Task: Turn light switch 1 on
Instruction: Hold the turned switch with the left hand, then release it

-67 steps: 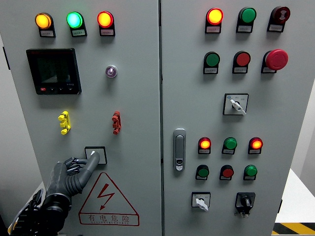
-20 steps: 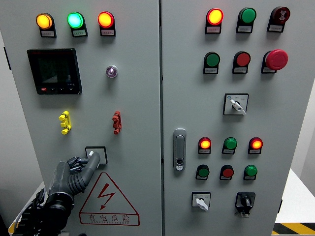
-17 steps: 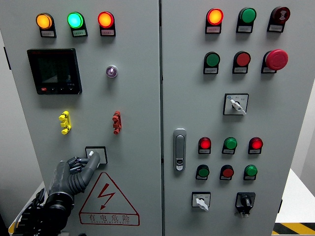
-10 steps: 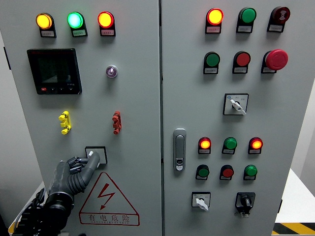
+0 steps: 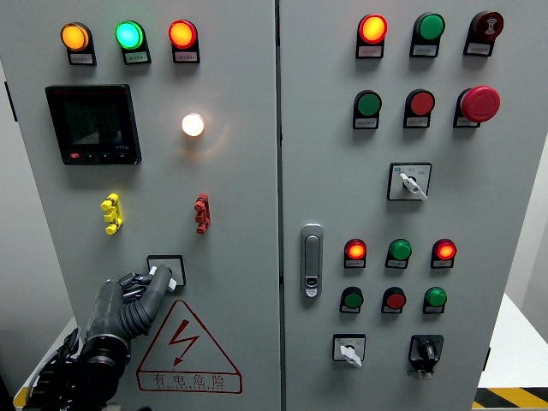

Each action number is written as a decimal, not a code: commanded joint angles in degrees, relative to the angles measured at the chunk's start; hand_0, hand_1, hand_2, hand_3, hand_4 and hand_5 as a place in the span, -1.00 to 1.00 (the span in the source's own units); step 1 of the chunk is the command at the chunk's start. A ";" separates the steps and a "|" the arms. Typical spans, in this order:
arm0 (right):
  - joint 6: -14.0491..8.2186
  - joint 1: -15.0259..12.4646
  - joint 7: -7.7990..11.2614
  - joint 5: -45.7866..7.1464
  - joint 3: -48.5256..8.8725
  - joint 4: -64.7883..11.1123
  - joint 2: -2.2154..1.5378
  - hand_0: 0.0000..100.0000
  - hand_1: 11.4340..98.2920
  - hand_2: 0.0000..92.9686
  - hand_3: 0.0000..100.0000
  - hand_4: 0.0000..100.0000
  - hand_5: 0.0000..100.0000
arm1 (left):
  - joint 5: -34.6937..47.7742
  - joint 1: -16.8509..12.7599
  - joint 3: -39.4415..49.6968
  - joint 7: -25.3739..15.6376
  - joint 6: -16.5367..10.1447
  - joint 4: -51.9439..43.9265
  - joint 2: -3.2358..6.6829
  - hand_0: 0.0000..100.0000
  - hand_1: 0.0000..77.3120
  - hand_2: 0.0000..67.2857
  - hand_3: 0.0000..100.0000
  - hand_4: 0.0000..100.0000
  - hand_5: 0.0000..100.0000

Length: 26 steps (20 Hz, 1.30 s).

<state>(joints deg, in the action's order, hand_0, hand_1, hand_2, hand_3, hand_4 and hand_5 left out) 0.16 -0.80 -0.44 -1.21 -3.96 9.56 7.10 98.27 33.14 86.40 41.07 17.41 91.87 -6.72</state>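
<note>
A small square switch (image 5: 171, 267) with a black frame sits low on the left cabinet door. My left hand (image 5: 137, 295), dark and ribbed, reaches up from the lower left with its index fingertip (image 5: 163, 274) against that switch; the other fingers are curled in. Above, the round lamp (image 5: 193, 125) glows bright warm white. My right hand does not show.
Three lit pilot lamps (image 5: 128, 35) top the left door above a black display (image 5: 92, 124). Yellow (image 5: 110, 213) and red (image 5: 202, 213) toggles sit mid-door. A warning triangle (image 5: 186, 341) lies under the switch. The right door carries a handle (image 5: 312, 260), buttons and rotary selectors.
The round lamp on the left door, dark in earlier frames, is now lit. My left fingertip has shifted slightly on the switch.
</note>
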 commanded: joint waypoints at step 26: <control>0.02 0.01 0.00 -0.02 0.00 -0.07 0.02 -1.00 -0.81 -1.00 -0.61 -0.62 -0.79 | 0.43 -2.54 -0.70 -0.12 0.08 2.35 -0.05 -0.48 0.21 0.65 0.97 1.00 1.00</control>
<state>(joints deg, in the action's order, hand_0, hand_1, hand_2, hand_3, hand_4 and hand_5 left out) 0.17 -0.79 -0.44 -1.23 -3.95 9.52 7.07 98.50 31.46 85.69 40.95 17.56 93.51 -6.77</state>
